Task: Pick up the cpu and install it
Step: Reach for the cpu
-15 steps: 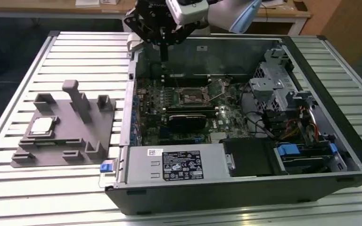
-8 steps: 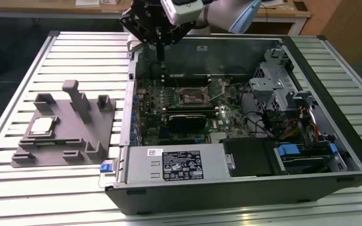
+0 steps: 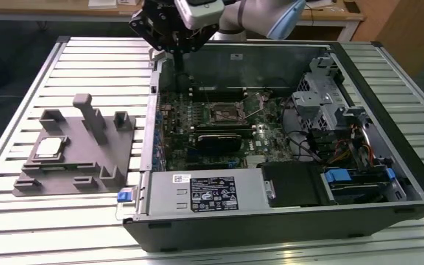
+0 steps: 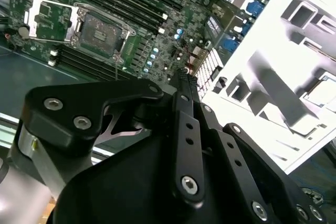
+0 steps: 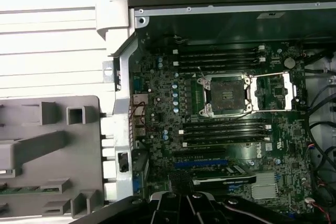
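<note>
Hovering clenched and empty away from the grey tray (image 3: 86, 165), the end effector (image 3: 176, 65) should open and centre squarely over its cpu (image 3: 50, 148)

cpu (image 4: 322, 91) cut off in second wrist view, arm (image 3: 271, 16) cut off in exterior view

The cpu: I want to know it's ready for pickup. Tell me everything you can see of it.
The cpu is a small flat square chip with a silvery metal top and a thin darker rim. It lies flat in a recess of the grey tray, on the exterior view's left of the open case. The gripper hangs apart, above the case.
</note>
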Motion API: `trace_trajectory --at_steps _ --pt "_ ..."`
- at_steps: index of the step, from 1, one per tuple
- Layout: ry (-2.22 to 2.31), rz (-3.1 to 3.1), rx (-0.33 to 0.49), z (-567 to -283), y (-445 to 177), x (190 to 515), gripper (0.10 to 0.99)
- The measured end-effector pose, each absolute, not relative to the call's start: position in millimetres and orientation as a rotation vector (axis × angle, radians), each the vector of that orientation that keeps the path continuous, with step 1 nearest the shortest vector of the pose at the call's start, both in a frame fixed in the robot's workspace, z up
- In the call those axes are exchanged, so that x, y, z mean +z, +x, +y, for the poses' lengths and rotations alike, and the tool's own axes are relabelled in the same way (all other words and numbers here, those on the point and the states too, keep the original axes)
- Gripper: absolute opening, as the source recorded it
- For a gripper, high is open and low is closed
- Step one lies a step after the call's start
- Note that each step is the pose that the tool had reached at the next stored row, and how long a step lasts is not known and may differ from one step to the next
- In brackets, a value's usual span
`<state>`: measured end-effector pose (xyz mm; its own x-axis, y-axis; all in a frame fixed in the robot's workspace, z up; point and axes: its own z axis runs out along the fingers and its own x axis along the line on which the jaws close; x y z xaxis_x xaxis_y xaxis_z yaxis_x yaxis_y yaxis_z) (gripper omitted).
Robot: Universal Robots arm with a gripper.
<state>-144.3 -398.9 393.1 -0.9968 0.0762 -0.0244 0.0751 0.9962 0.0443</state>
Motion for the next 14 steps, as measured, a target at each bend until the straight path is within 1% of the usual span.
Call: trace_trajectory --at_steps 5,14 --pt "0.118 3.112 0.068 -399 -156 393 0.106" --pt "0.118 3.112 0.068 -399 -197 393 0.106"
